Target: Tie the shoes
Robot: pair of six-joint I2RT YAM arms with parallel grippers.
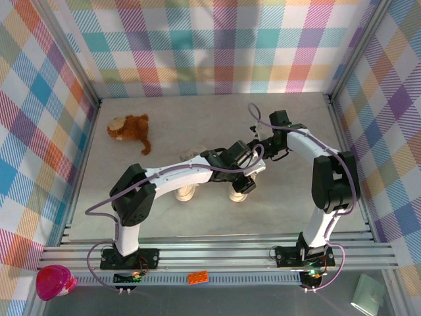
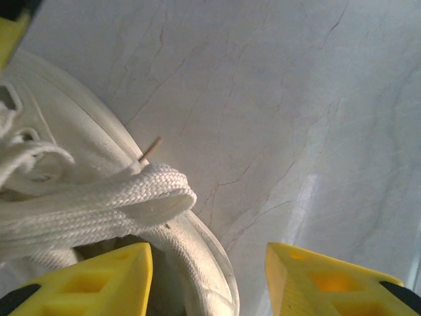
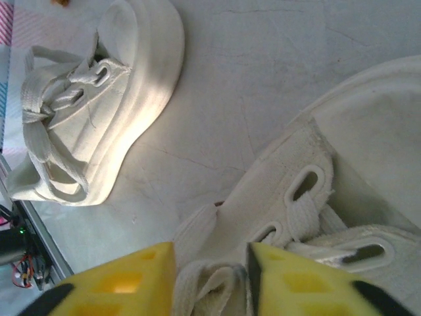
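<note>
Though lace loop (image 2: 148,191) is formed, no finished bow seen; left tool (image 2: 207,257) open beside it; right tool (image 3: 210,250) straddles lace (image 3: 212,289), grip unclear.

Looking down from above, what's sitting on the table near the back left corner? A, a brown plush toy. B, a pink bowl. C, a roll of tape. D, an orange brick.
A: a brown plush toy lies by itself on the table near the back left corner, off to the left of the shoes.
</note>
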